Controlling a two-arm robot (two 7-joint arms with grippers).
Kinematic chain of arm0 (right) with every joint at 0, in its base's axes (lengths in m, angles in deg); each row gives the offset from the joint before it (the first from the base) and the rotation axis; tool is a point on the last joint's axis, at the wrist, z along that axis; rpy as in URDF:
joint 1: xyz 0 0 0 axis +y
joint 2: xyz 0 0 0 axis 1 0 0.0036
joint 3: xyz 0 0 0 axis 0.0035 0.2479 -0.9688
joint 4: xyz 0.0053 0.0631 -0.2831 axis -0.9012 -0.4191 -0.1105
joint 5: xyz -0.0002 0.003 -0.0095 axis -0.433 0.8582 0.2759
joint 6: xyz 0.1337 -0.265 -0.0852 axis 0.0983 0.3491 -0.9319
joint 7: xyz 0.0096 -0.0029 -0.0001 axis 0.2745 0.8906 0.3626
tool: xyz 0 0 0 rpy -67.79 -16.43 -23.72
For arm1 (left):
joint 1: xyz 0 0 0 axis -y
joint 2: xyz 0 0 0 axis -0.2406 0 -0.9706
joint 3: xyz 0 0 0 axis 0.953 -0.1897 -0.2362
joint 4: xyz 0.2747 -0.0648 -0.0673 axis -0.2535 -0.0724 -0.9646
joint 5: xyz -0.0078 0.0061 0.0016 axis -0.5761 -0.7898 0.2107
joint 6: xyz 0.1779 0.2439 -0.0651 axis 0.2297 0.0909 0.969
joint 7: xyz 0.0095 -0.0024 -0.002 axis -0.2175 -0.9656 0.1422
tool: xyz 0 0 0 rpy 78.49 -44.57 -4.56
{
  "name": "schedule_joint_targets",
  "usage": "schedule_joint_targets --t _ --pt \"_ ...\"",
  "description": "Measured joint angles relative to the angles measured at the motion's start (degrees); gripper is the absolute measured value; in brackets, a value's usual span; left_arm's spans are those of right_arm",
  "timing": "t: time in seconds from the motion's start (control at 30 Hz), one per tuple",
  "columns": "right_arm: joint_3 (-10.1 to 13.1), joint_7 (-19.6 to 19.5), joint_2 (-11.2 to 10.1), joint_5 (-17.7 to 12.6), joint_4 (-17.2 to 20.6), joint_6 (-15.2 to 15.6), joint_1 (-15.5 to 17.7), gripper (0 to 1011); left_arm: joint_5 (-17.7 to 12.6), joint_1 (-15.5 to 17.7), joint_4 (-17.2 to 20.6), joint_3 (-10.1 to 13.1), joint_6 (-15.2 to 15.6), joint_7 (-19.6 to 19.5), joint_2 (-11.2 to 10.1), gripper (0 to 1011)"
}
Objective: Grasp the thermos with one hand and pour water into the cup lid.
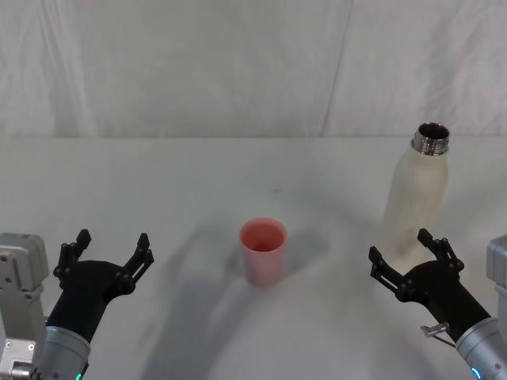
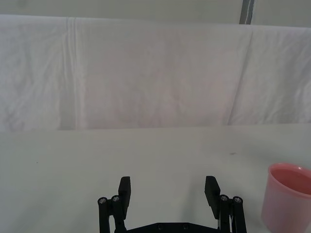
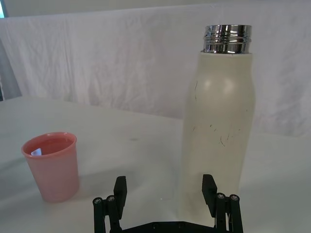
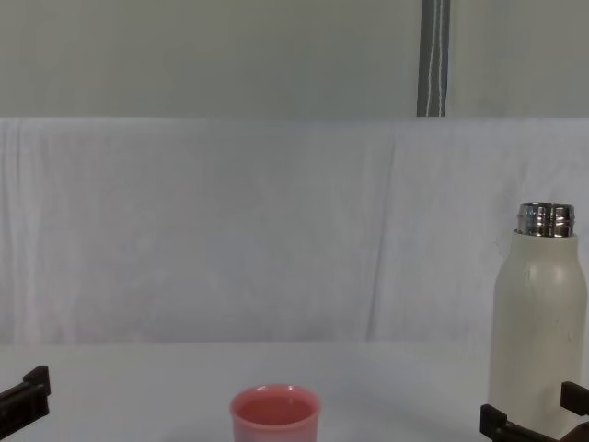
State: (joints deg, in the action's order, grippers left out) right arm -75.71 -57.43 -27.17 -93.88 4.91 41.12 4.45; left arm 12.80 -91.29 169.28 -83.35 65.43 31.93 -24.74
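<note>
The thermos, a tall cream-white bottle with an uncapped steel neck, stands upright at the table's right. The cup lid, a small pink cup, stands upright at the table's middle. My right gripper is open just in front of the thermos's base, holding nothing; in the right wrist view the bottle stands beyond one finger, off the gap's centre. Left of the cup, my left gripper hovers open and empty near the front edge.
The table is white, with a crumpled white cloth backdrop rising along its far edge. A grey vertical post stands behind the cloth. Bare tabletop lies between cup and thermos.
</note>
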Motion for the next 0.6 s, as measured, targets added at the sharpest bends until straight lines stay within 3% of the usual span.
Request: schedule_joint_targets --t 0.6 --pt "0.1 0.0 0.0 0.0 0.0 0.0 0.0 1001 0.0 0.0 0.0 0.0 0.0 0.0 0.0 1001"
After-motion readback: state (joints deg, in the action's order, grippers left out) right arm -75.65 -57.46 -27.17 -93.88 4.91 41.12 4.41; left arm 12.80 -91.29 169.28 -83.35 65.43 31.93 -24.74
